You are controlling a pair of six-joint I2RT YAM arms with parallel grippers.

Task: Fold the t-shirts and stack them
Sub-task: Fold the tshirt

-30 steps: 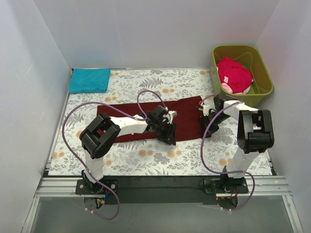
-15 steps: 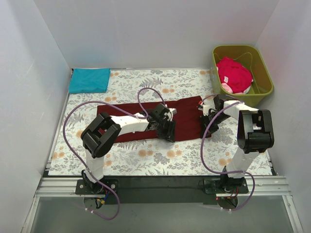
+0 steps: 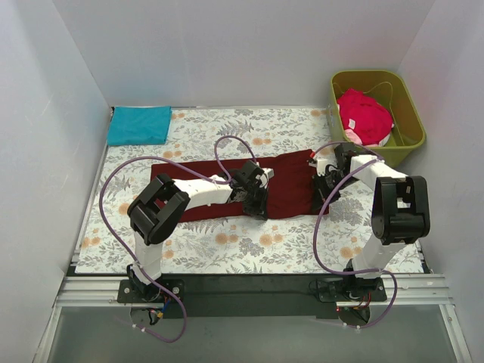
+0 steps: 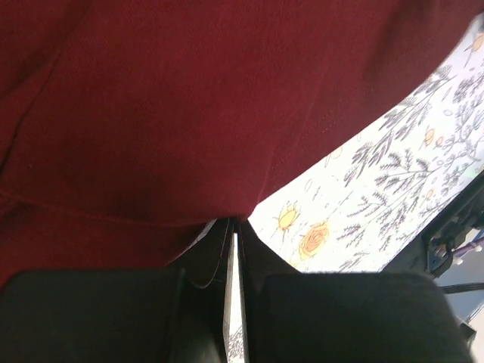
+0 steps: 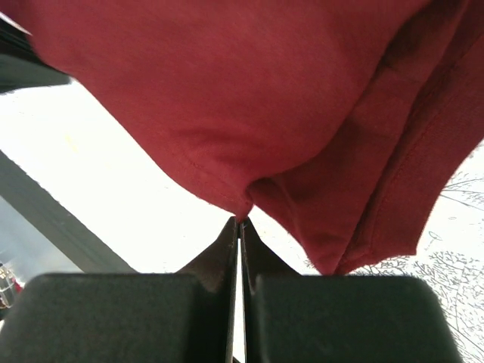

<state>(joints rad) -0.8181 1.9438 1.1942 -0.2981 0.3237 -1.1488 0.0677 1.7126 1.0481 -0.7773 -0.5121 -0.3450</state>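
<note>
The dark maroon t-shirt (image 3: 198,173) lies as a long band across the middle of the tablecloth. My left gripper (image 3: 255,206) is shut on its near edge at mid-length; the left wrist view shows the jaws pinching the maroon hem (image 4: 227,113). My right gripper (image 3: 321,184) is shut on the shirt's right end, and the right wrist view shows a fold of the cloth (image 5: 249,98) held lifted at the fingertips. The teal blue t-shirt (image 3: 139,125) lies folded at the far left corner. The bright red-pink t-shirt (image 3: 364,115) is bunched in the tub.
The olive-green tub (image 3: 408,121) stands at the far right corner. The grey-and-orange floral tablecloth (image 3: 249,246) covers the table. White walls close in the left, back and right sides. Purple cables loop over both arms.
My left gripper has pulled back toward the shirt's near edge and closed on it. My right gripper has shifted slightly away and lifted the shirt's right end.
</note>
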